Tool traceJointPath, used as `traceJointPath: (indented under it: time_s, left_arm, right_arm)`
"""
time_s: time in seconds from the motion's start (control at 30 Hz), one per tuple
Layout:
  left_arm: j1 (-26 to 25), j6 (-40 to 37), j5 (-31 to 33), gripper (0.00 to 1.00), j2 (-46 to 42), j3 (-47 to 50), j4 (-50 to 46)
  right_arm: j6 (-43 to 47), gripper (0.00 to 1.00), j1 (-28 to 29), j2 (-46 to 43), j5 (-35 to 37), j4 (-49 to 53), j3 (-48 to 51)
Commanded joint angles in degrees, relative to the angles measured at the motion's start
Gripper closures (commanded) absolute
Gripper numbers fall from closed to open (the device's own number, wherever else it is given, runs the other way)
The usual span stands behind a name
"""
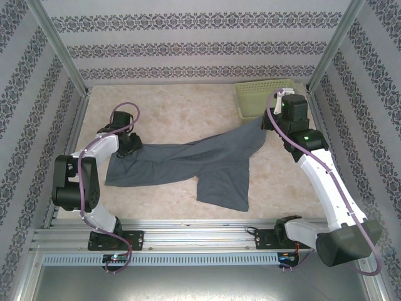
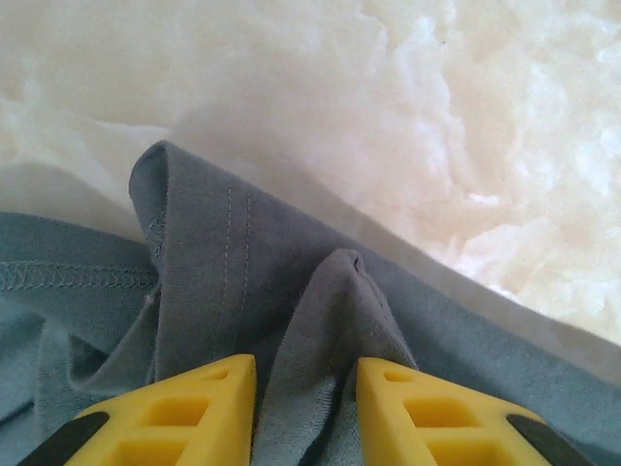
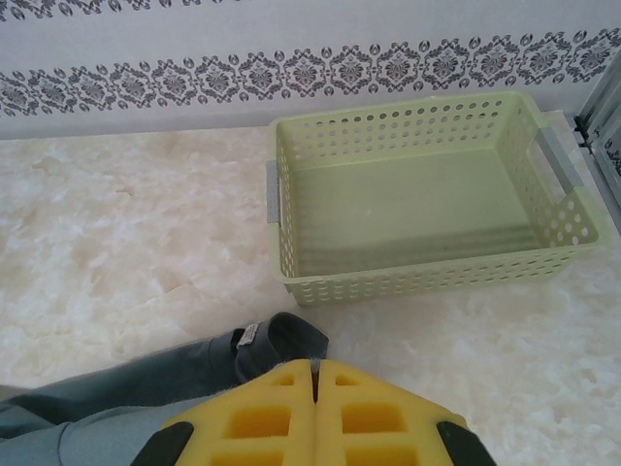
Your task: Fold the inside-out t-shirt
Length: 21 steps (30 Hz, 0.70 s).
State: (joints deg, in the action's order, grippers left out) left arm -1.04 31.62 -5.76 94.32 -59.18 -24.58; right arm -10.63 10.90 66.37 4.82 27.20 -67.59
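Your inside-out t-shirt (image 1: 188,160) lies spread on the table (image 1: 175,106), running slantwise from the left arm to the right arm. The near part fans out flat toward the front edge. The far right end is drawn into a narrow strip leading up to the right tool (image 1: 268,122), just in front of the light green basket (image 1: 263,94).

Left tool (image 2: 307,364): partly closed, its yellow fingers (image 2: 194,408) a short way apart. A raised ridge of grey-blue cloth sits between them and they are still closing around it, so you have no pinch on the shirt's left end yet. From the left wrist you see a stitched hem (image 2: 58,277) on the left and a folded corner of cloth standing up ahead of the fingers. Bare table lies beyond it.

Right tool (image 3: 313,367): fingers pressed fully together, only a thin line between them. The shirt runs up to and under them from the left, and from above the cloth looks pulled taut to this tool, so count it as gripped. A small label (image 3: 249,335) shows on a rolled bit of cloth just beyond the fingertips.

The basket sits in the far right corner, upright and clear of the shirt. Its front wall (image 3: 408,282) is near the right tool but not touching it.
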Motion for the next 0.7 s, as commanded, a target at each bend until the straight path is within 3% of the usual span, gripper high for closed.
traceJointPath:
  time_s: [0.0, 0.27, 0.47, 0.67]
  left_arm:
    - [-0.01, -1.30, -0.41, 0.70, 2.24, -2.38, -0.55]
    - [-0.02, -0.51, 3.57, 0.99, -1.65, -3.45, -1.86]
    - [0.83, 0.92, 9.49, 1.00, -13.93, -5.37, -3.00]
    - [7.10, 4.66, 9.59, 1.00, -33.87, -6.31, 1.92]
  right_arm:
    - [-1.05, 1.00, -0.61, -1.32, -0.29, -0.70, -0.90]
    - [-1.29, 1.00, -0.81, -1.29, 0.55, 0.27, -1.84]
    - [-2.63, 1.00, -3.81, -1.62, 2.88, 3.31, -8.14]
    - [-2.12, 1.00, -7.38, -1.94, 1.56, 5.63, -23.03]
